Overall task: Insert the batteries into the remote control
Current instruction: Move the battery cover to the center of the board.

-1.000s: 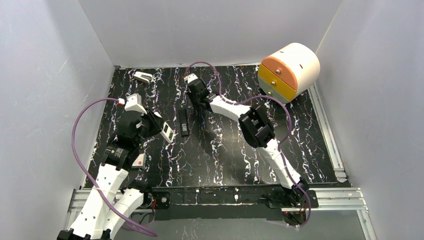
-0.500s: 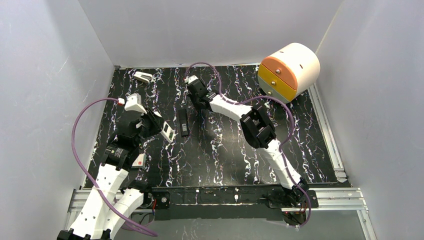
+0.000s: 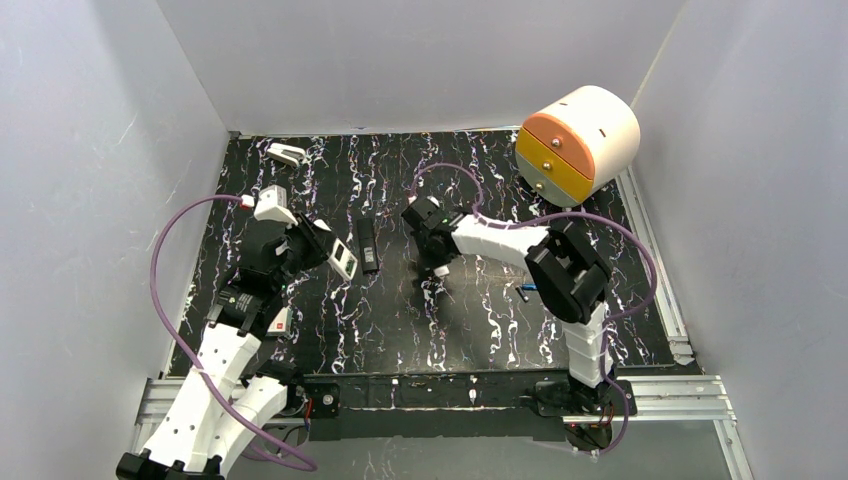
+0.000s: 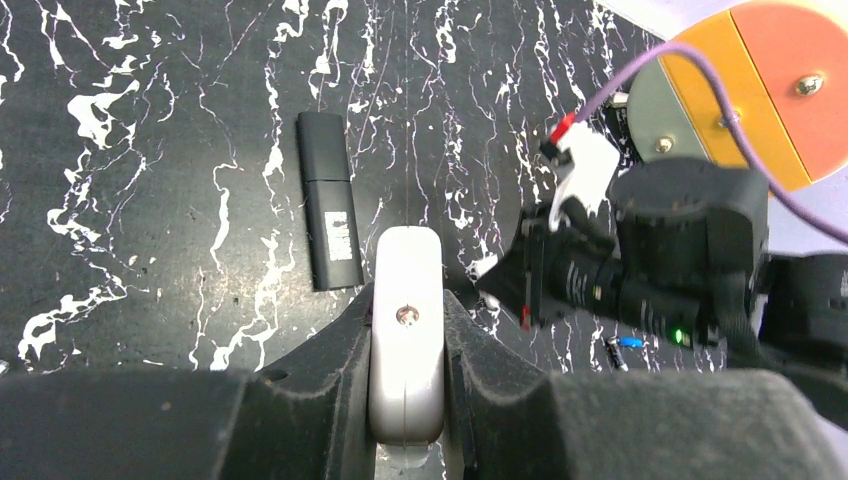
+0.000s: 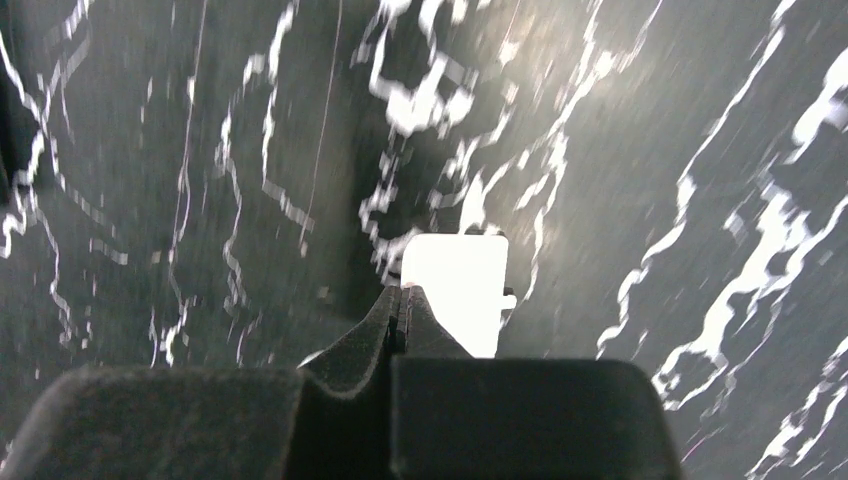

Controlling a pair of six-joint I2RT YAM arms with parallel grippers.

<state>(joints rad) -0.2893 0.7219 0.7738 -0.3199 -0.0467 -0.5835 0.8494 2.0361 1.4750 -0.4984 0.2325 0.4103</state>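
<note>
Our worry is the small blue-and-black cylindrical battery [image 3: 522,291]. It lies on the black marbled tabletop [image 3: 450,330] beside the right arm's elbow, well to the right of the right gripper [image 3: 436,268], so a careless swing could roll it away. That pincer is clenched, reaching low over the table. A white scrap [image 5: 455,285] shows at its tips; we cannot tell if it is pinched. The left gripper [image 4: 405,335] grasps the slim white plastic remote control [image 4: 405,275], tilted towards the centre.

A: Left arm?
B: Folded, elbow bent, left gripper [image 3: 320,245] clamped on the remote control [image 4: 406,265].
A: Right?
B: Forearm reaching leftward, wrist tipped down, right gripper [image 5: 401,301] pinched together (fingertips touching).
</note>
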